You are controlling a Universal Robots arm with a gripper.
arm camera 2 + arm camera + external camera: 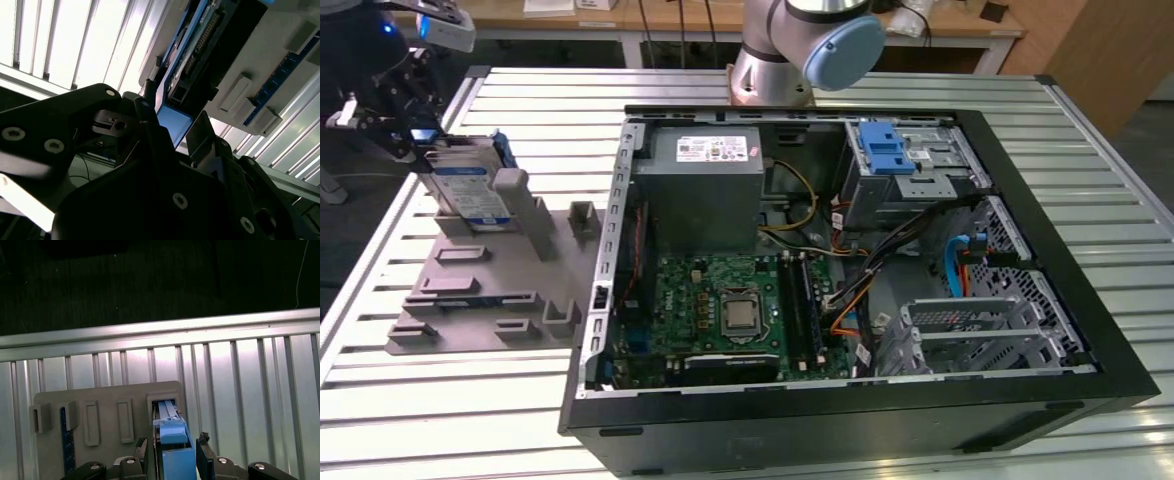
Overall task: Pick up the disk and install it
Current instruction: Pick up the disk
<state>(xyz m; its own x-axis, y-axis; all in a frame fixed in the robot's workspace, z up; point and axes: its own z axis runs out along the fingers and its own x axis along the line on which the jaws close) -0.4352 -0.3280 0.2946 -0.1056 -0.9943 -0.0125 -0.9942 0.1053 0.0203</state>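
The disk is a silver drive with a blue-and-white label and a blue frame. It stands on edge in a slot of the grey holder plate, at the exterior view's left. My gripper sits at the disk's far upper end. In the first wrist view the gripper has its fingertips still open on either side of the disk's blue frame. The disk's other end still sits in the holder slot. In the second wrist view the gripper is closing around the same blue edge.
An open computer case lies to the exterior view's right of the holder. It has a blue-latched drive bay at its far corner, a grey power supply and a green motherboard. The arm's base stands behind it on the ribbed metal table.
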